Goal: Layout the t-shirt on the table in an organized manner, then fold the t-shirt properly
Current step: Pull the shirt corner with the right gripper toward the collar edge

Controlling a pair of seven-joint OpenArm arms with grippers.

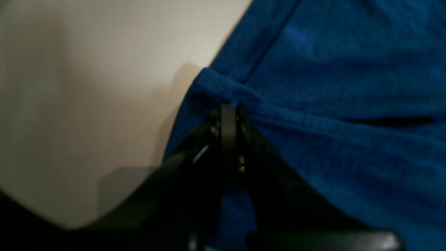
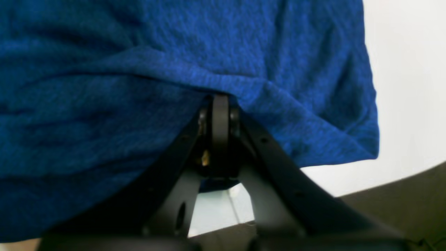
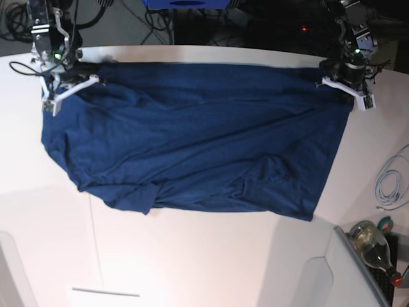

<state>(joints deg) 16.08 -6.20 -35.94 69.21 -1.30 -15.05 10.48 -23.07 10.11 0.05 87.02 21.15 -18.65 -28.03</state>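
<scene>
Nearest the base camera, the table point(image 3: 192, 256) lies bare and white in front of the t-shirt point(image 3: 192, 141), whose near edge is rumpled, with bunched folds and a ragged outline. Beyond that edge the t-shirt spreads wide across the middle of the table, still creased by long diagonal wrinkles. At the t-shirt's far edge, close to the table's curved rim, each arm pinches a corner: the right gripper point(image 2: 220, 101) is clamped on the cloth at the corner on the base view's left, and the left gripper point(image 1: 228, 109) is clamped on a hemmed fold at the opposite corner, jaws pressed together with fabric between them. The far edge runs fairly straight between the two grips. By my reading, the laying-out is well underway but unfinished, since the near half needs smoothing, and no fold has been made yet.
</scene>
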